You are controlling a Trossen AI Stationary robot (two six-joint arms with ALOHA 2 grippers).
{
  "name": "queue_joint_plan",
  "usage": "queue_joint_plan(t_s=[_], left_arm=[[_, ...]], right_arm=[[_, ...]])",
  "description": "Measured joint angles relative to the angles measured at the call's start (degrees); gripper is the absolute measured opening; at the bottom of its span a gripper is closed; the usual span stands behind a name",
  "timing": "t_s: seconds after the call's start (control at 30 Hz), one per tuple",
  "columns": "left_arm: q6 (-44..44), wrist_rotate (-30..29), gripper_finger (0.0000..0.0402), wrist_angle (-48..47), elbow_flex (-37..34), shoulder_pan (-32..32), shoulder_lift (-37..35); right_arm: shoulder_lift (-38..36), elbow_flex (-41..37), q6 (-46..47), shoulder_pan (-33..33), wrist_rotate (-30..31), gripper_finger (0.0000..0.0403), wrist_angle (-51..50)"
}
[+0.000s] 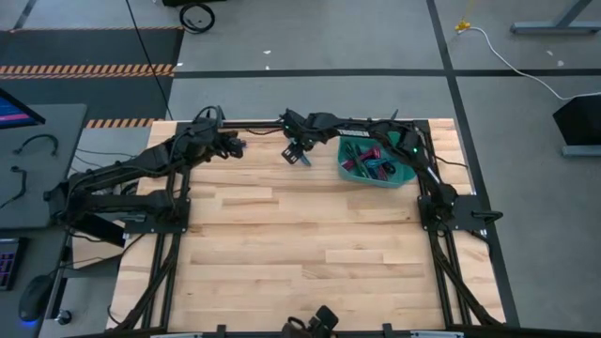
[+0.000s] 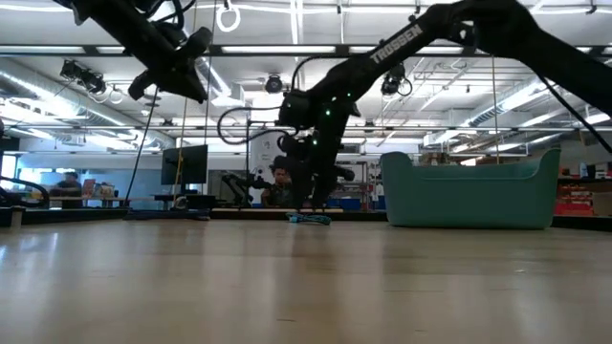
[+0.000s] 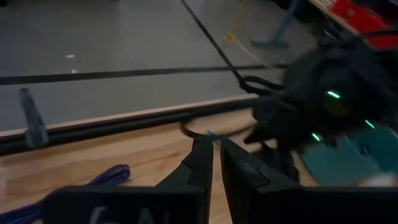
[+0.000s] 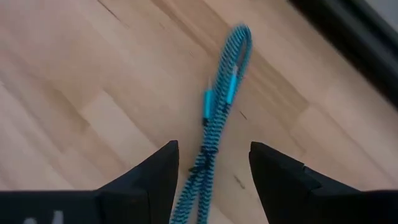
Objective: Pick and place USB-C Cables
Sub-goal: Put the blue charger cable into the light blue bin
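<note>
— Right gripper (image 4: 213, 165) of mine hangs low over the far edge of the table (image 1: 310, 244), fingers spread wide apart, nothing between the pads yet

— Which cable is under it?

— One teal cable (image 4: 219, 106), a braided bundle folded double, lying flat on the wood. It runs up through the gap between my two fingers (image 4: 149, 180) and its looped end points away from me. My wrist view shows it apart from both pads

— And in the overhead view?

— That same gripper (image 1: 298, 152) sits just left of the teal bin (image 1: 410, 174), near the table's back rail. The level camera catches the cable (image 2: 310, 220) as a small teal heap on the tabletop directly below my fingers, with the bin (image 2: 469, 196) beside it on the right

— What is in the bin?

— More USB-C cables (image 1: 368, 160), a tangle of teal, maroon and dark bundles piled inside. I cannot count them

— Your other arm?

— My left gripper (image 3: 216, 165) is raised above the back left part of the table, fingers nearly together with a thin slit between them, holding nothing. Its wrist camera sees a purple cable (image 3: 111, 176) lying on the wood beside it, and my right arm blurred farther off

— Anyone in the room?

— Two people are far behind the table
</note>
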Motion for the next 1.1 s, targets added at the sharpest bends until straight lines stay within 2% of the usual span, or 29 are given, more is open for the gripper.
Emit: queue_joint_plan(t_s=[0.13,0.27,0.37,0.6,0.87,1.1], left_arm=[[7.4,5.0,0.0035,-0.8,0.0,0.1,0.0],[14.9,13.2,0.003,-1.7,0.0,0.1,0.0],[20.7,17.1,0.0031,-1.7,0.0,0.1,0.0],[23.5,17.3,0.0038,-1.6,0.0,0.0,0.0],[23.4,14.7,0.0036,-0.9,0.0,0.0,0.0],[23.4,14.1,0.0026,-0.6,0.0,0.0,0.0]], right_arm=[[1.7,-0.1,1.0,-0.6,-2.3,0.0179,-0.6],[2.0,-0.1,1.1,-0.7,-3.1,0.0141,-1.9],[2.0,-0.1,1.8,-0.8,-2.7,0.011,-2.2],[0.6,-0.1,2.0,-1.1,-3.0,0.0017,-5.4],[-9.7,-0.1,-3.5,1.3,-5.9,0.0013,-4.7],[-22.8,-2.7,-13.2,4.2,-7.5,0.0012,-6.6]])
